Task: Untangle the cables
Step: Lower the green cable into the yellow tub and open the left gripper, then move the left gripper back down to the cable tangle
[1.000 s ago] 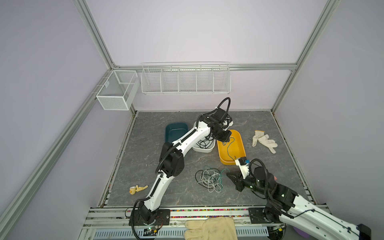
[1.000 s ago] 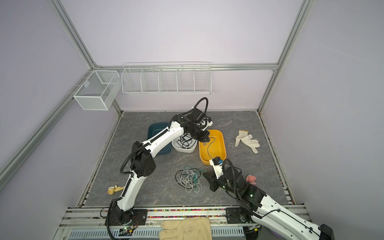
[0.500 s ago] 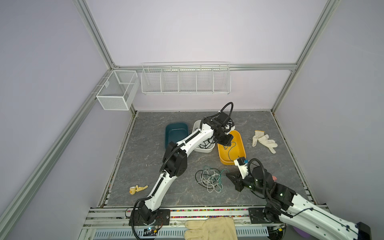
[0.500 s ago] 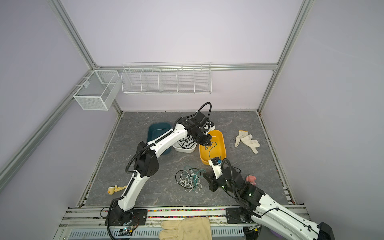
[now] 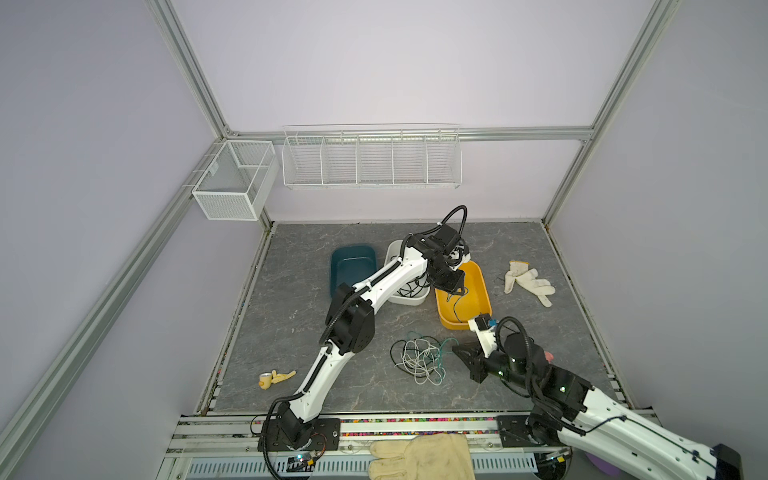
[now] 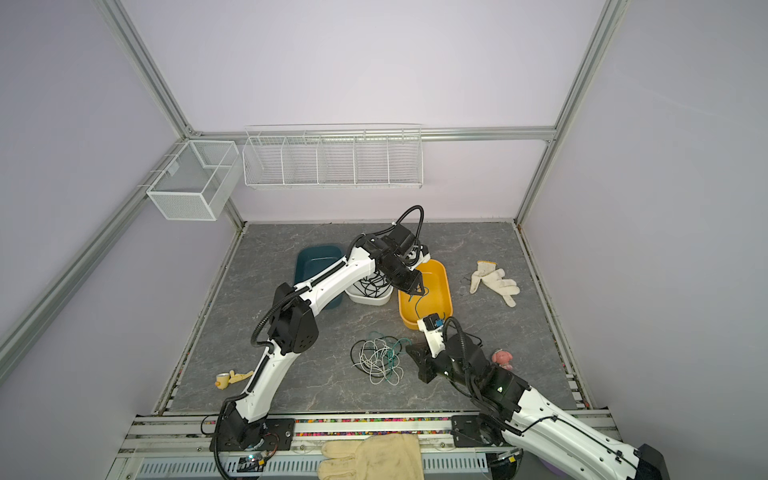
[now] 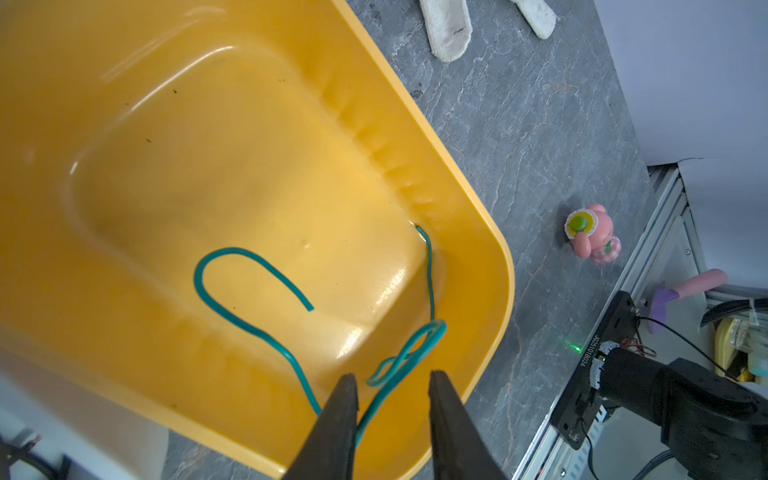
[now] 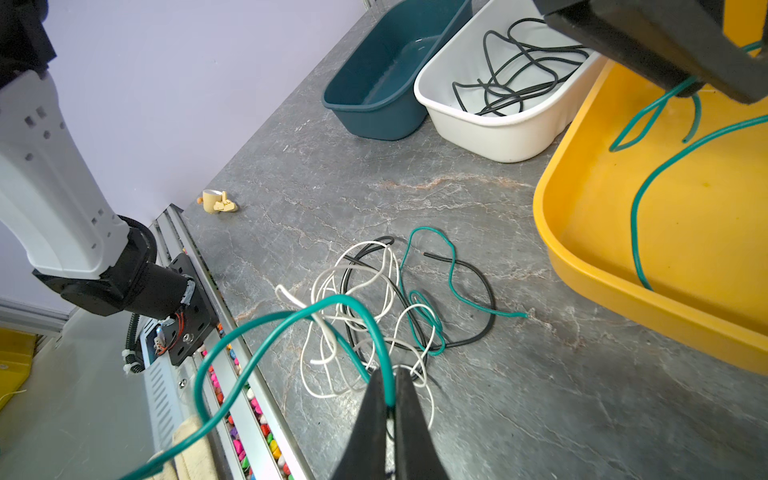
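Note:
A tangle of white, black and teal cables [image 5: 419, 359] [image 6: 378, 359] [image 8: 395, 299] lies on the grey floor. My right gripper [image 8: 390, 374] [image 5: 461, 350] sits at the tangle's right edge, shut on a teal cable [image 8: 332, 301] that arches up from the pile. My left gripper [image 7: 392, 376] [image 5: 453, 286] hangs over the yellow bin [image 7: 478, 232] [image 5: 478, 291], jaws apart. Another teal cable [image 7: 232, 253] runs between those jaws and loops down into the bin. A black cable [image 8: 515, 70] lies coiled in the white bin [image 8: 498, 124].
A teal bin [image 5: 353, 266] stands left of the white one. White gloves [image 5: 528, 280] lie at the right, a pink toy [image 6: 500, 358] by my right arm, a yellow toy [image 5: 274, 378] at the front left. Wire baskets [image 5: 370, 158] hang on the back wall.
My left gripper stayed above the yellow bin and its jaws parted. The right arm stayed in place, still gripping.

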